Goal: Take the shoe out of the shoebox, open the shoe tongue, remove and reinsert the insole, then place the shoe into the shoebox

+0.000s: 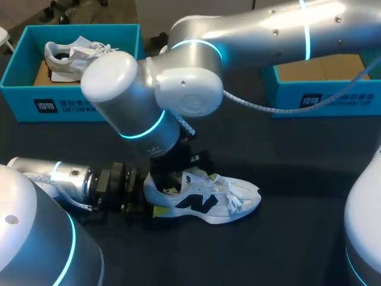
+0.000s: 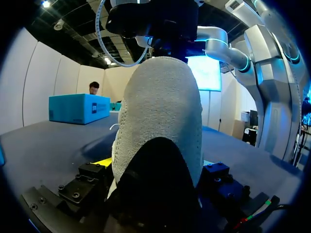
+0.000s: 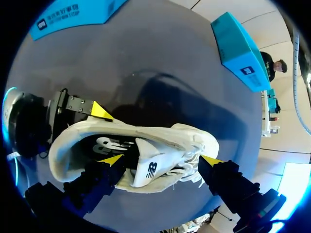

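White shoe (image 1: 205, 199), dark side logo, stands on the tabletop (image 1: 297, 167), heel clamped in the left end effector (image 1: 153, 199); right end effector (image 3: 161, 160) spread wide over its tongue (image 3: 148, 167) and laces (image 3: 187, 155).

Both my arms are smooth silver-white tubes with fat rounded joints, each banded by glowing cyan rings. My right arm (image 1: 178, 89) trails a ribbed white cable (image 1: 256, 106). My left arm (image 1: 41, 173) ends in a black, blocky wrist (image 1: 113, 187) dotted with small screws. My left claw (image 1: 164, 201) and right claw (image 3: 161, 160) have black fingers (image 3: 233, 187) capped with bright yellow wedge tips, with thin red and green wires (image 3: 260, 209) beside them.
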Available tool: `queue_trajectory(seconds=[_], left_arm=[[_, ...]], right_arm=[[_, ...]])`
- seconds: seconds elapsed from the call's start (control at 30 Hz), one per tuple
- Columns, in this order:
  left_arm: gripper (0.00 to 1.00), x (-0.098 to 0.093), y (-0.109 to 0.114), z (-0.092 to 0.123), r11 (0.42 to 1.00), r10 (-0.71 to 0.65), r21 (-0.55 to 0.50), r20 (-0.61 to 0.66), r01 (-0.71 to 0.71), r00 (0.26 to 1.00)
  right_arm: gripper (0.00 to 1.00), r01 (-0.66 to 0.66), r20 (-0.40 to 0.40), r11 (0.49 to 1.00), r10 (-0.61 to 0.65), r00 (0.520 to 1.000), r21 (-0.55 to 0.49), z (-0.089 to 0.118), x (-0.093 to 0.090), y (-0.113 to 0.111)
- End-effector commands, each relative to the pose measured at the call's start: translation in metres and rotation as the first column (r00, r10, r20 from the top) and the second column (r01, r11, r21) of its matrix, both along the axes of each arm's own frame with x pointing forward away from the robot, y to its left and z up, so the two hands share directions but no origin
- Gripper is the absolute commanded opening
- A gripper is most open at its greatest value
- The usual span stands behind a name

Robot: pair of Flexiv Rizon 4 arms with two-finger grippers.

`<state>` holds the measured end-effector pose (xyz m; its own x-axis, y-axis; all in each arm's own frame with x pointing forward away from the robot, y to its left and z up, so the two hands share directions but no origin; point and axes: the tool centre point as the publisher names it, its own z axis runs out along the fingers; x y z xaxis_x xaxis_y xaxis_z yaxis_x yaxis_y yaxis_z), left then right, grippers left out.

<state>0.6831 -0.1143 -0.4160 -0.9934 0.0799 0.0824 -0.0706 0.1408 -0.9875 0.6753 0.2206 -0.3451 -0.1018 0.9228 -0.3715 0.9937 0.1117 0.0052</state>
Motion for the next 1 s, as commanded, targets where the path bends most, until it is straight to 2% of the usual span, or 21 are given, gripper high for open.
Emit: queue_trajectory(seconds=[0.03, 0.73, 0.9, 1.0], left_arm=[[0.00, 0.000, -0.001, 0.000, 1.000, 0.002, -0.001, 0.001, -0.002, 1.000], [0.00, 0.000, -0.001, 0.000, 1.000, 0.002, -0.001, 0.001, -0.002, 1.000], [0.00, 0.000, -0.001, 0.000, 1.000, 0.002, -0.001, 0.001, -0.002, 1.000], [0.00, 0.000, -0.001, 0.000, 1.000, 0.002, -0.001, 0.001, -0.002, 1.000]], right_arm=[[1.00, 0.439, 0.243, 0.884, -0.396, 0.885, -0.159, -0.005, -0.006, 0.004], [1.00, 0.515, 0.298, 0.856, -0.478, 0.826, -0.054, 0.014, -0.003, -0.033], [0.64, 0.525, 0.286, 0.851, -0.496, 0.820, -0.030, 0.020, -0.004, -0.037], [0.49, 0.529, 0.275, 0.849, -0.503, 0.819, -0.021, 0.022, -0.004, -0.040]])
